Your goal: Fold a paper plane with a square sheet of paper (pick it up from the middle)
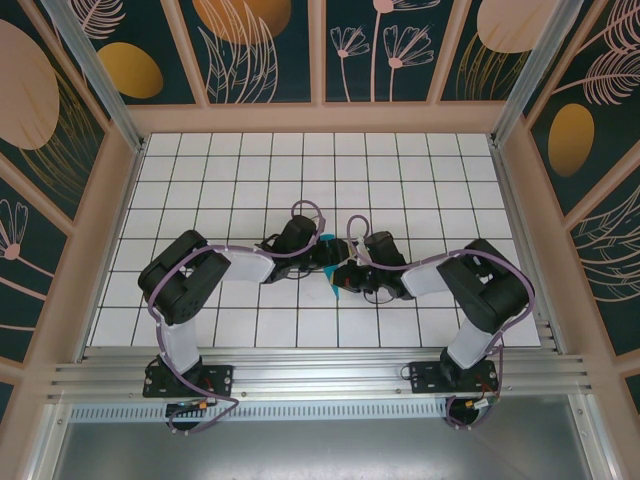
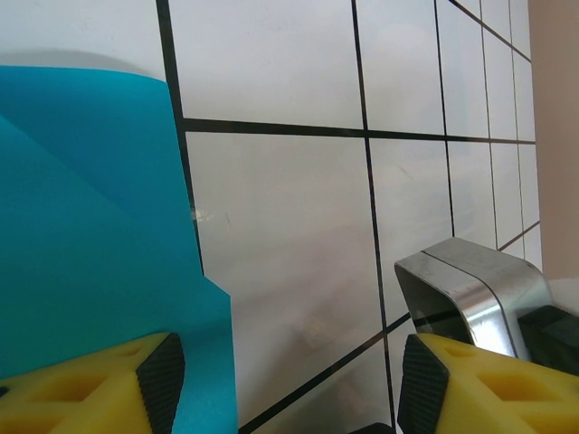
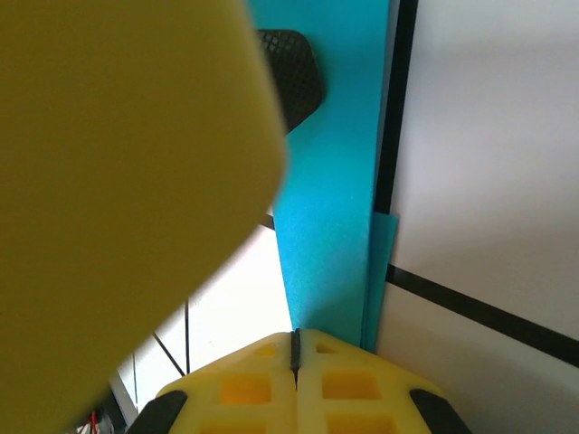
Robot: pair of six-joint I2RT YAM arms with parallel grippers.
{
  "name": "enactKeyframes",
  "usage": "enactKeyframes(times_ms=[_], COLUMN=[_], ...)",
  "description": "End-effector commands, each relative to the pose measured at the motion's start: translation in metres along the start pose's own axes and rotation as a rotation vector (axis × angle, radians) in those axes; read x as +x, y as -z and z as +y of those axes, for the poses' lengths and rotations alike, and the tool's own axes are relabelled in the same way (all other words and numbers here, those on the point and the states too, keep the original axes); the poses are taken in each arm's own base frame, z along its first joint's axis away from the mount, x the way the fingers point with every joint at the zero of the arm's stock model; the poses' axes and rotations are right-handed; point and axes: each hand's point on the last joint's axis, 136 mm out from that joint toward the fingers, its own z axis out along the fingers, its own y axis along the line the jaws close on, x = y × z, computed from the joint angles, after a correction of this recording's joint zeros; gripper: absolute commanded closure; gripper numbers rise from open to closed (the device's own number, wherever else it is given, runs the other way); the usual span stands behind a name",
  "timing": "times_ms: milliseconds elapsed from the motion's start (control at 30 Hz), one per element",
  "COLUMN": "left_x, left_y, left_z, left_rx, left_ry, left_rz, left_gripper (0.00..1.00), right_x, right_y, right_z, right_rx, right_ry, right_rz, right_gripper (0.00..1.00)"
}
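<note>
Paper [image 2: 90, 226], teal w/ a diagonal crease, is showing at ctr of the top view, between the two wrists, over the white tiled desk [image 1: 400, 180]. Right jaws are pressing together at btm ctr of the right wrist view, pinching a narrow folded strip of the paper. Left jaws are standing spread along the btm of the left wrist view, bare tile between them. Their left-hand pad [image 2: 161, 375] is overlapping the paper's edge, contact unclear.

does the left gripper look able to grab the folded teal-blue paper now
Probably yes: the open left gripper has the folded teal-blue paper at one finger, nothing between; the right gripper pinches it.
</note>
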Motion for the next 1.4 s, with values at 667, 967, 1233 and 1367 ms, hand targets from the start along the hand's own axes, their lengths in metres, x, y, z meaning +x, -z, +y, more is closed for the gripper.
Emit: enactKeyframes(times_ms=[667, 967, 1233, 1367], left_x=[-0.066, -0.082, -0.115, -0.136], left_y=[0.0, -0.004, 0.006, 0.029], left_z=[0.034, 0.039, 0.042, 0.033], left_rx=[-0.057, -0.061, -0.078, -0.064], left_ry=[-0.061, -0.073, -0.082, -0.087], left_rz=[-0.151, -0.145, -0.174, -0.221], left_gripper=[0.31, 0.31, 0.31, 0.31], right_x=[0.079, 0.082, 0.083, 0.08], right_y=[0.015, 0.017, 0.018, 0.019], right_z=[-0.092, -0.094, -0.093, -0.091], right_rx=[0.302, 0.306, 0.291, 0.269], right_ry=[-0.139, -0.13, -0.106, -0.093], right_rz=[0.259, 0.28, 0.301, 0.309], right_gripper=[1.0, 1.0, 1.0, 1.0])
